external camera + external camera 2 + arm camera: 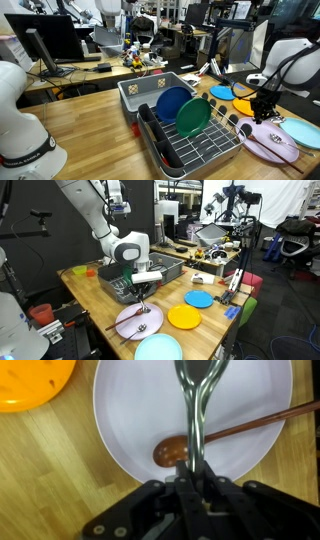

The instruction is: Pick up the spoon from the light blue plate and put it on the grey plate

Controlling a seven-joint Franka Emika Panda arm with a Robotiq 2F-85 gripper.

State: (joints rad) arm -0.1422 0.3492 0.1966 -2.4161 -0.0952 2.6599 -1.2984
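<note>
Placing step: the gripper (pixel 190 472) is clamped on the spoon (pixel 196 400), held over the grey plate (pixel 125 420) where a brown utensil (pixel 255 422) lies; next, lower gently and release beside it.

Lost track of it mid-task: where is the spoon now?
Wrist view: the spoon hangs in the gripper above the grey plate, crossing over the brown utensil lying there.

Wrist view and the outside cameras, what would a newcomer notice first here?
In the wrist view, the gripper clamps a silvery spoon over the grey plate, where a dark brown utensil lies. In an exterior view, a dish rack holds a dark blue plate and a green plate on edge.
</note>
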